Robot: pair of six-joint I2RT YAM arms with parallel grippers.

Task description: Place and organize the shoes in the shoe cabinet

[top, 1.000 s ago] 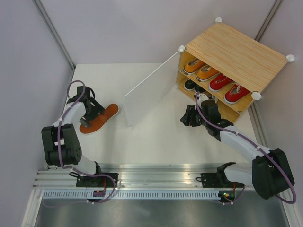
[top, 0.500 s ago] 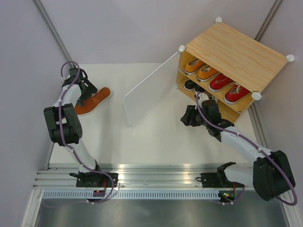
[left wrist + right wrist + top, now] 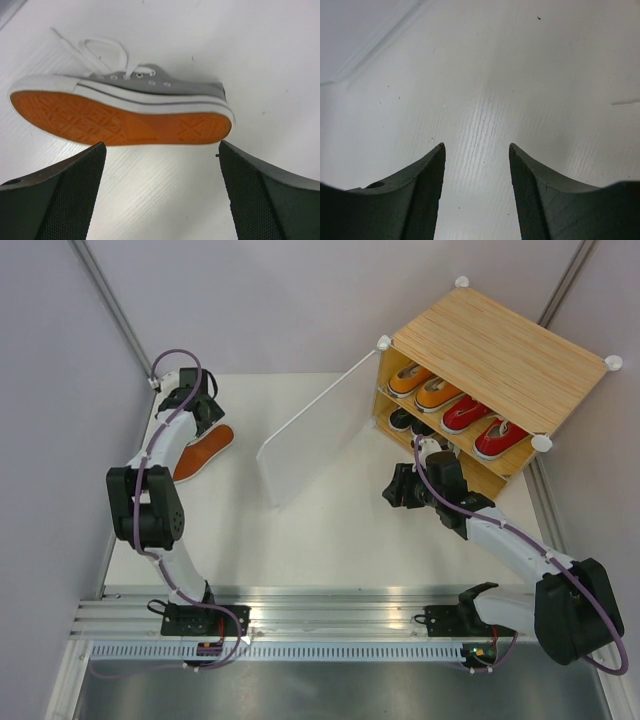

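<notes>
A grey shoe point(image 3: 150, 87) lies on its side at the table's far left, its orange sole point(image 3: 203, 452) turned up and toward my left wrist camera. My left gripper point(image 3: 161, 145) hovers just behind it, wide open, with nothing between the fingers; from above the left gripper point(image 3: 205, 418) is at the shoe's far end. The shoe cabinet point(image 3: 500, 340) stands at the back right with its white door point(image 3: 310, 435) swung open. Inside it are two orange shoes point(image 3: 425, 385), two red shoes point(image 3: 482, 425) and two black shoes point(image 3: 400, 420) lower down. My right gripper point(image 3: 395, 485) hangs open over bare table in front of the cabinet.
The open door panel juts out across the middle of the table between the two arms. Grey walls close in on the left and at the back. A metal rail point(image 3: 330, 625) with both arm bases runs along the near edge.
The left arm has swung toward the back left corner and the grey shoe has shifted back with it. The gripper is now behind the shoe. The right arm has not moved.
</notes>
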